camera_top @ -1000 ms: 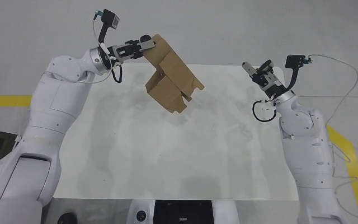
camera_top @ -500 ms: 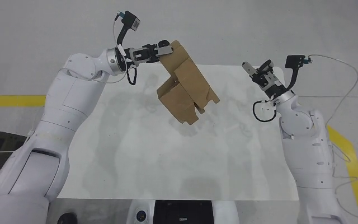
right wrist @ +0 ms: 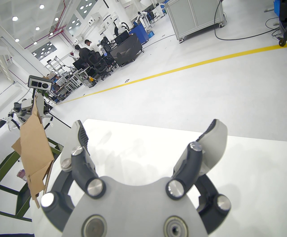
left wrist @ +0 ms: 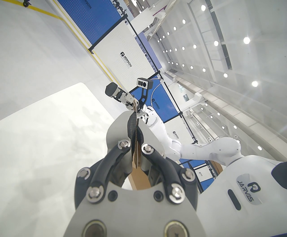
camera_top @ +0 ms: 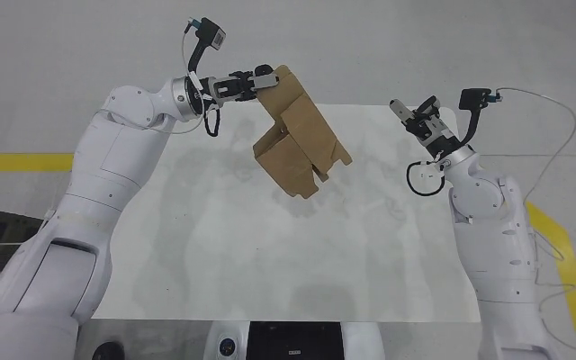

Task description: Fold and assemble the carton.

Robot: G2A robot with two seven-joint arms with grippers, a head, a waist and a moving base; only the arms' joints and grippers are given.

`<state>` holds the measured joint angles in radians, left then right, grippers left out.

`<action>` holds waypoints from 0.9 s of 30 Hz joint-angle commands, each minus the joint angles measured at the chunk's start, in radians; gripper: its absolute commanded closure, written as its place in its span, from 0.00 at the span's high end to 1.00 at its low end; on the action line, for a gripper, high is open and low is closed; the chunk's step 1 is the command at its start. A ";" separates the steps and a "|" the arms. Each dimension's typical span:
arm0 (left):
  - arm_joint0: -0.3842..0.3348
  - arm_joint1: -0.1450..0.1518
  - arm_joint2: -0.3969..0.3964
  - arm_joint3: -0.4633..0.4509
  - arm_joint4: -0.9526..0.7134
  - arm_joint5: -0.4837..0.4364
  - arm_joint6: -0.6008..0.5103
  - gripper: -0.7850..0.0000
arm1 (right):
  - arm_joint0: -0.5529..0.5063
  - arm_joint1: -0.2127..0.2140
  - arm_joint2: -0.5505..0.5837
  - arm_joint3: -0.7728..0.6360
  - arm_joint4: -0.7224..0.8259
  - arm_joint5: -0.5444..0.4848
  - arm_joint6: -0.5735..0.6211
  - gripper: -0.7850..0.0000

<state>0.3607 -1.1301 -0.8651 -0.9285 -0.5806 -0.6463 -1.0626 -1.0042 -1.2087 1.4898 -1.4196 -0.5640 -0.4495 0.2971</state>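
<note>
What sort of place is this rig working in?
Probably a robotics lab or factory test hall: a yellow floor line, desks with monitors and office chairs, and blue and white partition panels, beyond the white table. The left gripper holds the carton.

Left gripper (camera_top: 264, 79) clamped — right gripper (camera_top: 412, 106) spread wide.

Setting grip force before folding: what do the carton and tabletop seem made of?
Carton: matte brown cardboard, likely corrugated; the edge held in the left gripper looks layered. Table: smooth white top with faint grey scuffs, perhaps laminate or painted board; unclear.
</note>
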 commanded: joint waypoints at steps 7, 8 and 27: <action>0.015 0.000 0.003 -0.027 0.017 0.016 0.007 0.00 | 0.000 0.000 -0.019 -0.010 0.040 -0.049 0.026 1.00; 0.020 0.001 0.003 -0.040 0.021 0.027 -0.001 0.00 | 0.008 0.001 -0.022 -0.005 0.049 -0.071 0.044 1.00; -0.071 -0.085 0.153 0.008 0.010 -0.009 -0.102 0.00 | 0.206 -0.002 -0.217 0.251 0.762 -0.313 0.701 1.00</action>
<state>0.2946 -1.2122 -0.7172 -0.9284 -0.5699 -0.6526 -1.1679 -0.8064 -1.2114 1.2820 -1.1750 0.1485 -0.7538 0.9424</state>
